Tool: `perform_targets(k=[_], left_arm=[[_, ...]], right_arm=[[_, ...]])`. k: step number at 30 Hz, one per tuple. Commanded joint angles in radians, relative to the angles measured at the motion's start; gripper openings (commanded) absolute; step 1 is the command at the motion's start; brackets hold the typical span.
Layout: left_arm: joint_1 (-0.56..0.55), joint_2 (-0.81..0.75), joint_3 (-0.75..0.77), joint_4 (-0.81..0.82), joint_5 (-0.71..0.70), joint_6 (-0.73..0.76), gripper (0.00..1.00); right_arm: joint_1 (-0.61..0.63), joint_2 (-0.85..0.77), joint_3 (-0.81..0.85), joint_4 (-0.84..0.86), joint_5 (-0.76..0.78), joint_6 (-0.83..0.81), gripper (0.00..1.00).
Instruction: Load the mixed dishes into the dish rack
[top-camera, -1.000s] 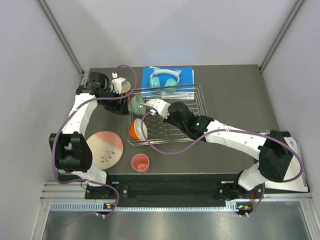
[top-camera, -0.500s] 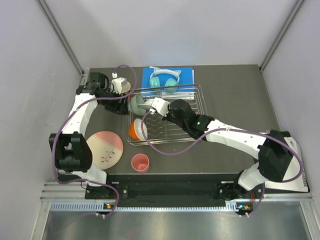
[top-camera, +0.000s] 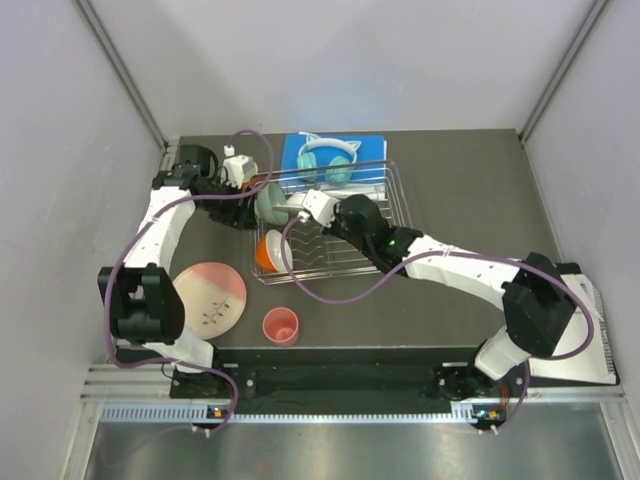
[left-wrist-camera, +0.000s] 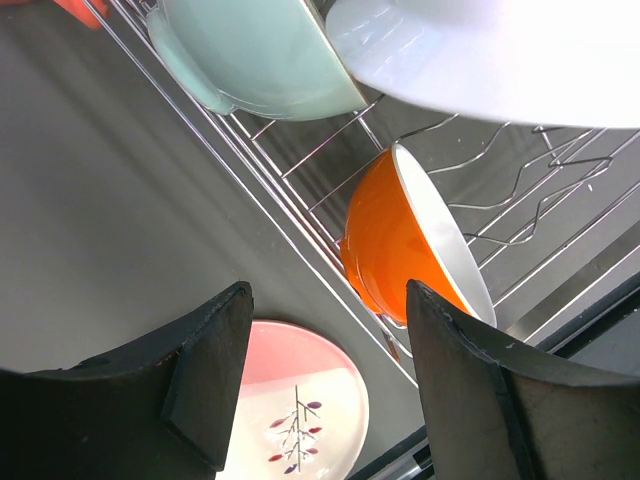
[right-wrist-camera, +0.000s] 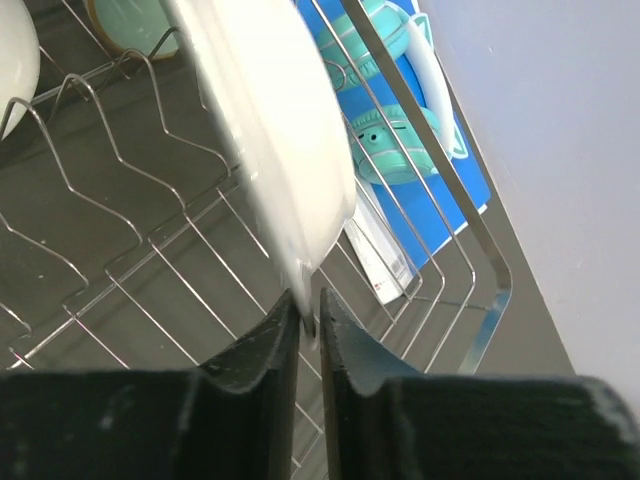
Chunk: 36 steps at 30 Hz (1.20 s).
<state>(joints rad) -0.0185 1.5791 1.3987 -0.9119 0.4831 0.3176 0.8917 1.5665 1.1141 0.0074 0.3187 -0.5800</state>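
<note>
The dish rack (top-camera: 398, 205) lies mid-table. In it a mint green bowl (top-camera: 270, 203) and an orange bowl (top-camera: 268, 253) stand on edge along the left side. Both also show in the left wrist view, the green bowl (left-wrist-camera: 260, 60) above the orange one. My right gripper (right-wrist-camera: 309, 320) is just opening on the rim of a white plate (right-wrist-camera: 270, 130), upright over the rack's wires (right-wrist-camera: 120, 170). My left gripper (left-wrist-camera: 330, 350) is open and empty, just left of the rack. A pink-and-cream plate (top-camera: 208, 298) and a coral pink cup (top-camera: 281, 325) sit on the table.
Teal cat-ear headphones (top-camera: 328, 160) lie on a blue book (top-camera: 375, 150) right behind the rack. Grey walls close in the left, back and right. The left arm's cable (top-camera: 255, 140) loops near the rack's far left corner.
My right gripper has moved left and farther back with the white plate. The rack with its two bowls has shifted slightly left. My left arm has barely moved.
</note>
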Motion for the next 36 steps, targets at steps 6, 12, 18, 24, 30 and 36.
perform_targets(k=[6,12,18,24,30,36], left_arm=[[0.005,-0.01,0.014,0.027,0.02,0.015,0.68],[0.005,-0.007,0.017,0.025,0.026,0.012,0.68],[0.005,-0.001,0.028,0.022,0.028,0.011,0.68],[0.005,0.004,0.033,0.022,0.032,0.005,0.68],[0.005,-0.007,0.031,0.019,0.026,0.009,0.68],[0.005,-0.022,0.011,0.021,0.012,0.021,0.68]], right_arm=[[-0.019,-0.037,-0.02,0.049,0.008,0.06,0.29],[-0.017,-0.082,-0.049,0.026,0.006,0.1,0.42],[-0.013,-0.131,-0.053,-0.004,0.002,0.127,0.48],[-0.013,-0.129,-0.036,-0.004,0.0,0.134,0.48],[-0.013,-0.04,0.013,0.012,-0.007,0.128,0.46],[-0.013,0.018,0.059,0.031,-0.035,0.134,0.47]])
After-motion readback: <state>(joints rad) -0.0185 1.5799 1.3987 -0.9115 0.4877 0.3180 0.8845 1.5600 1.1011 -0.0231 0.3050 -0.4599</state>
